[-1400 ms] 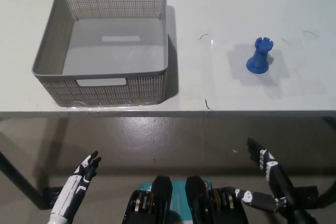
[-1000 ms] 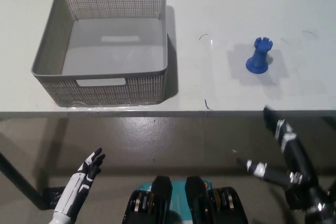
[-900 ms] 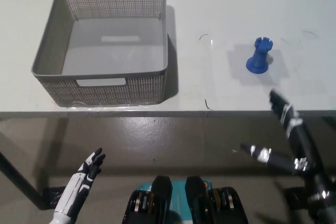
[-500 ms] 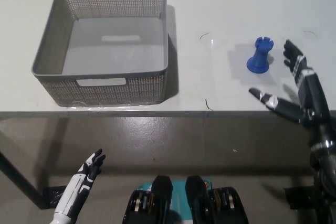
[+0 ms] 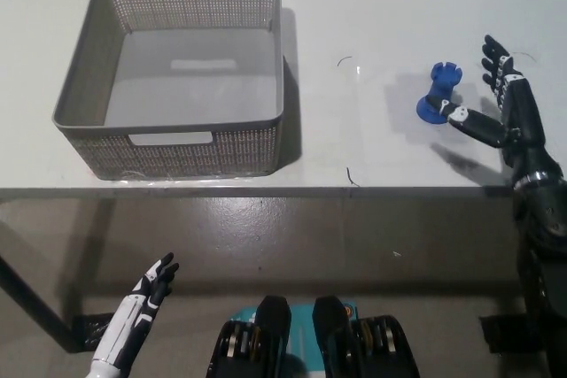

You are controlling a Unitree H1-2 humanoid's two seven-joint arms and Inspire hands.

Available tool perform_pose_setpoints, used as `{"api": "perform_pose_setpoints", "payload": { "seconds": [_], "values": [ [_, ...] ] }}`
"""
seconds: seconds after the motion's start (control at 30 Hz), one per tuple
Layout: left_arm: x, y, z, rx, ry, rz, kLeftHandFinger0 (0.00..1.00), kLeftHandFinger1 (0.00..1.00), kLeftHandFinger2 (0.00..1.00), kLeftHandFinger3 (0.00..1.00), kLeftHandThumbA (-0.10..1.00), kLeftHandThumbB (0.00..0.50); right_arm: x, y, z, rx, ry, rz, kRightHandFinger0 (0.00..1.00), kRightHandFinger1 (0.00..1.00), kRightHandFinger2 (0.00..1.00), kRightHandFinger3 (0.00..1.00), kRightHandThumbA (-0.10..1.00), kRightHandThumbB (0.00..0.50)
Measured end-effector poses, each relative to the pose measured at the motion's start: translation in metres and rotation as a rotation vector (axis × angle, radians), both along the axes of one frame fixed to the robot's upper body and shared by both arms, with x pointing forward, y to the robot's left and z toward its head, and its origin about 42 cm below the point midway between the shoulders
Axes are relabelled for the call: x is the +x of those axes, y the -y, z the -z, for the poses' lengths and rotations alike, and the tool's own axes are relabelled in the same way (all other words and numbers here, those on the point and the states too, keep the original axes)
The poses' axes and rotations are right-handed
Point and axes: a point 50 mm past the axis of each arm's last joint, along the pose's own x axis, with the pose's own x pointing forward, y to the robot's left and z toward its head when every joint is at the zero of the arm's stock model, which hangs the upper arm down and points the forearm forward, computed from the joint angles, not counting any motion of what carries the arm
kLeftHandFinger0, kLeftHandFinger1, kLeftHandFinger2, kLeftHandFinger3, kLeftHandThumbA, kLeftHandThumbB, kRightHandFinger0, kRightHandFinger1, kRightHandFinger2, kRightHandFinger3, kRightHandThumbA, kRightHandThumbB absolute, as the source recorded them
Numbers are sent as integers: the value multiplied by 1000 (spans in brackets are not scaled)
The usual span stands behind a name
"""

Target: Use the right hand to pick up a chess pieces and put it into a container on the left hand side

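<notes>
A blue chess rook [image 5: 438, 92] stands on the white table [image 5: 372, 15], right of centre, leaning slightly. My black right hand [image 5: 505, 104] is open just right of it, well above the table, with one fingertip reaching to the rook's base; whether it touches I cannot tell. The grey mesh basket [image 5: 89, 68] sits on the table's left side with nothing in it. My white left hand [image 5: 146, 294] rests open below the table edge at the lower left.
The table's front edge [image 5: 354, 190] runs across the middle of the view, with dark floor below it. Faint pen marks [image 5: 344, 63] lie on the tabletop between basket and rook.
My right hand has risen from under the table edge, come over the tabletop and closed in on the rook from the right. The left hand barely moved.
</notes>
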Motion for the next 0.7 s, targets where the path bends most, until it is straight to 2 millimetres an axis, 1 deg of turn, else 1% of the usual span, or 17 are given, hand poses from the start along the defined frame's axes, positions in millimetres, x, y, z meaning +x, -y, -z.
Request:
{"api": "perform_pose_setpoints", "payload": {
  "seconds": [0.03,0.07,0.17,0.23,0.27,0.43,0.47,0.5,0.6,0.63,0.7],
  "values": [
    [0,0,0,0,-1,2,1000,1000,1000,1000,1000,403,6,0,3,3,-25,6,1000,1000,1000,1000,1000,384],
    [0,0,0,0,-1,4,1000,1000,1000,1000,1000,403,10,-1,5,4,-41,9,1000,1000,1000,1000,1000,388],
    [0,0,0,0,-1,5,1000,1000,1000,1000,1000,396,21,-2,9,6,-84,18,1000,1000,1000,1000,1000,365],
    [0,0,0,-1,-1,5,1000,1000,1000,1000,1000,402,27,-2,14,9,-113,22,1000,1000,1000,1000,1000,366],
    [0,0,0,-1,0,6,1000,1000,1000,1000,1000,394,30,-2,16,10,-128,25,1000,1000,1000,1000,1000,370],
    [0,0,0,-1,0,6,1000,1000,1000,1000,1000,393,44,-2,26,9,-195,36,1000,1000,1000,1000,1000,370],
    [0,0,0,-1,0,6,1000,1000,1000,1000,1000,395,46,-2,26,9,-202,37,1000,1000,1000,1000,1000,393],
    [0,0,0,-1,1,6,1000,1000,1000,1000,1000,396,48,-2,29,8,-215,40,1000,1000,1000,1000,1000,401],
    [0,0,0,-1,1,6,1000,1000,1000,1000,1000,400,52,-2,32,10,-235,42,1000,1000,1000,1000,1000,404],
    [0,0,0,-1,1,6,1000,1000,1000,1000,1000,400,53,-2,32,10,-237,42,1000,1000,1000,1000,1000,413],
    [0,0,1,-1,0,6,1000,1000,1000,1000,1000,388,58,-4,30,6,-245,42,1000,1000,1000,1000,1000,419]
  ]
}}
